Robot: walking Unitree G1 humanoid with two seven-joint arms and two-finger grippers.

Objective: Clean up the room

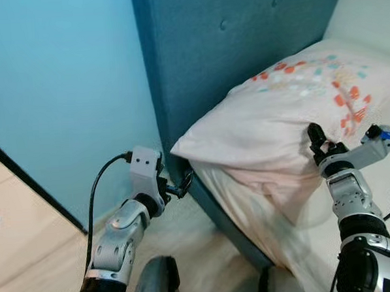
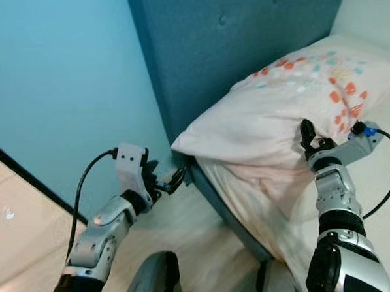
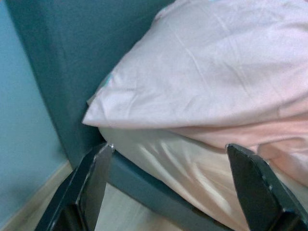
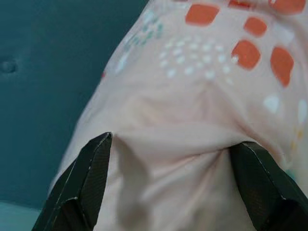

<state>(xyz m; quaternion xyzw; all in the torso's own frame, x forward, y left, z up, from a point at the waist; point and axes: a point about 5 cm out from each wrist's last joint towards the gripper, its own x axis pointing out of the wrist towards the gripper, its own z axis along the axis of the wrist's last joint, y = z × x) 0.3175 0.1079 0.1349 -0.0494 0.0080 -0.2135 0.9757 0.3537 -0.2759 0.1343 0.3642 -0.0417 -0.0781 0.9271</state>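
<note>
- A pale pink pillow (image 1: 285,115) with orange and teal spots is seen lying on the bed (image 1: 250,208), against the blue headboard (image 1: 235,46).
- The right gripper (image 1: 316,141) is pressed into the pillow's front edge, fingers spread, fabric bunched between them.
- The left gripper (image 1: 184,184) is held near the pillow's corner, fingers apart, nothing gripped.

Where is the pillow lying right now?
The pillow lies at the head of the bed, against the blue headboard, on the robot's right; the right pincer presses into its front edge.
</note>
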